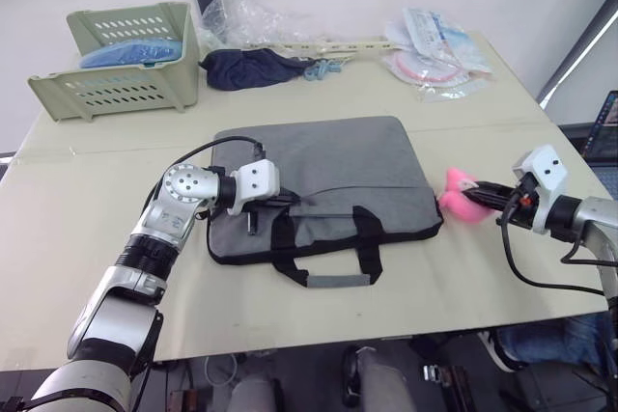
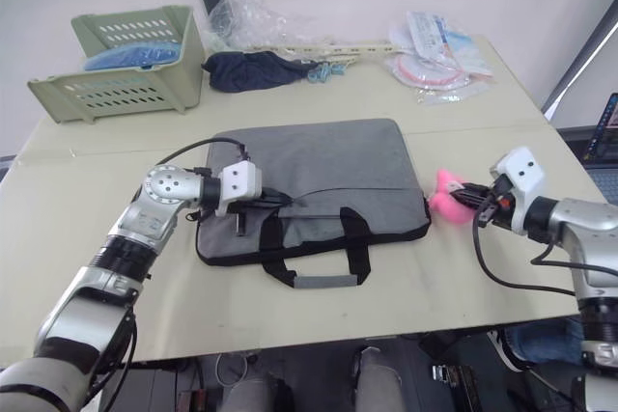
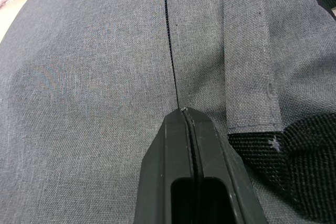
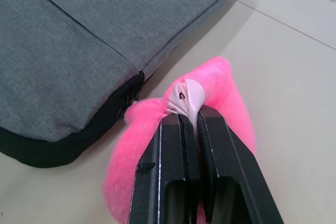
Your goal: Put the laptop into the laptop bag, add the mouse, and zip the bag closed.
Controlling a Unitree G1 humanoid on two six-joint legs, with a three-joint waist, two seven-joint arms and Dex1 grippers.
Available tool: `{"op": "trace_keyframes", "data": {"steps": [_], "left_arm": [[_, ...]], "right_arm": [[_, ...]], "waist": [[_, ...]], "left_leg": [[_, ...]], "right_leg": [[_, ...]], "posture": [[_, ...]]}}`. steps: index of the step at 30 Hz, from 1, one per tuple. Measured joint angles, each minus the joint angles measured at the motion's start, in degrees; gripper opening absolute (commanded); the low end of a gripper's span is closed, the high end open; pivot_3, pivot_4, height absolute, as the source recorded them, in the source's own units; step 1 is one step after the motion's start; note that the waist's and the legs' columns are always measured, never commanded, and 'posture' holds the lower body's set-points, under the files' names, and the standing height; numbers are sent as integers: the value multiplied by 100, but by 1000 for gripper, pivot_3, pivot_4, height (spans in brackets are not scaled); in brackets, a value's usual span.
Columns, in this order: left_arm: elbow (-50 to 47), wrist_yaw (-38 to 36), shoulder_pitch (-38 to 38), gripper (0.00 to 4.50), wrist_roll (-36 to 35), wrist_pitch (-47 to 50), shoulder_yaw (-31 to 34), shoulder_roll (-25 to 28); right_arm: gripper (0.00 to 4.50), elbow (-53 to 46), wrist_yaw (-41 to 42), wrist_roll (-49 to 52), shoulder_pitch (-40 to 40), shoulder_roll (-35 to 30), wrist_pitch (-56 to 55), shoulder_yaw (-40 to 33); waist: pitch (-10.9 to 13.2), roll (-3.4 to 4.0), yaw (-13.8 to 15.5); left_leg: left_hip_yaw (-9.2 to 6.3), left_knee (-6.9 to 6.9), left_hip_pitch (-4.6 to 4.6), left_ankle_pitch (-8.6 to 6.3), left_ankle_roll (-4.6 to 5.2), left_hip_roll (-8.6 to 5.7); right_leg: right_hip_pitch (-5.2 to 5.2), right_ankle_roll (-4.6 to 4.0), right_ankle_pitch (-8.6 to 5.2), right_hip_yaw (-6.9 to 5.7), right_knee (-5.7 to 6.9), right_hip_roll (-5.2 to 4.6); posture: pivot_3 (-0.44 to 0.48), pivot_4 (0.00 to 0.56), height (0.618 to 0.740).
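Note:
The grey laptop bag (image 1: 328, 156) lies flat in the middle of the table, its black handles (image 1: 333, 258) toward the front edge. My left gripper (image 1: 288, 202) rests on the bag's front left part, shut on the grey cloth at the front pocket's edge line (image 3: 170, 51). Beside the bag's right end lies a pink plush toy (image 1: 459, 202). My right gripper (image 4: 190, 119) is shut on a pale pink flap of that toy. A laptop is partly in view at the far right; the mouse is out of view.
A green basket (image 1: 121, 60) holding something blue stands at the back left. A dark cloth (image 1: 251, 67) and clear plastic lie at the back middle, sealed packets (image 1: 435, 50) at the back right. Bare tabletop (image 1: 77, 200) spreads left of the bag.

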Motion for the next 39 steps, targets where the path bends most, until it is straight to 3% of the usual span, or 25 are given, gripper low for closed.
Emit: {"op": "trace_keyframes", "data": {"steps": [7,11,14,17,18,22,27,33,39], "left_arm": [[-10,-9,37,0,-16,0,53,-3],[-147,-221,323,0,-619,341,538,-162],[-549,-394,590,875,-1259,924,895,-233],[-1093,-349,803,2219,-1628,1474,1307,4],[-1182,-313,851,2743,-1703,1569,1469,144],[-1562,58,1151,4450,-1942,1968,2343,818],[-1279,240,1752,4450,-1965,1991,3149,1583],[-191,203,2373,4450,-1687,1666,3592,2406],[176,358,2627,4450,-1331,1130,3593,2528]], "right_arm": [[96,-113,38,11,183,40,-9,5],[1520,-391,217,81,497,-10,34,-47],[2924,-710,247,230,700,-11,-7,-289],[4336,-1107,258,366,1001,-99,-75,-679],[4500,-1160,270,400,1116,-150,-78,-823],[4500,-1337,526,536,1568,-500,-76,-1399],[4500,-1045,812,618,1798,-952,-138,-2056],[4500,317,1089,60,2096,-1348,-1111,-2164],[4500,1518,1132,-115,1559,-1394,-1821,-2005]], "waist": [[-1,2,1],[4,10,-10],[18,-2,5],[25,-10,11],[30,-14,11],[56,-32,9],[72,-52,2],[85,-64,1],[93,-59,-32]], "left_leg": [[2,-1,0,0,0,2],[4,-11,-5,0,0,4],[12,2,-51,3,-4,0],[6,4,-92,4,-5,-2],[5,3,-94,4,-5,-2],[7,3,-106,3,-4,-5],[10,-1,-103,1,-3,-5],[22,-10,-105,-1,-4,-7],[32,-17,-91,-1,-5,-5]], "right_leg": [[-1,0,0,1,0,0],[-14,0,0,1,14,1],[-83,9,5,2,22,5],[-108,15,9,-5,7,11],[-109,17,10,-6,4,12],[-108,37,22,-2,-20,11],[-107,40,24,1,-26,12],[-110,40,24,1,-38,10],[-111,39,23,10,-26,13]], "posture": [[0,150,740],[0,150,740],[0,150,740],[0,150,740],[0,150,740],[0,150,740],[0,150,740],[0,150,740],[0,150,740]]}}
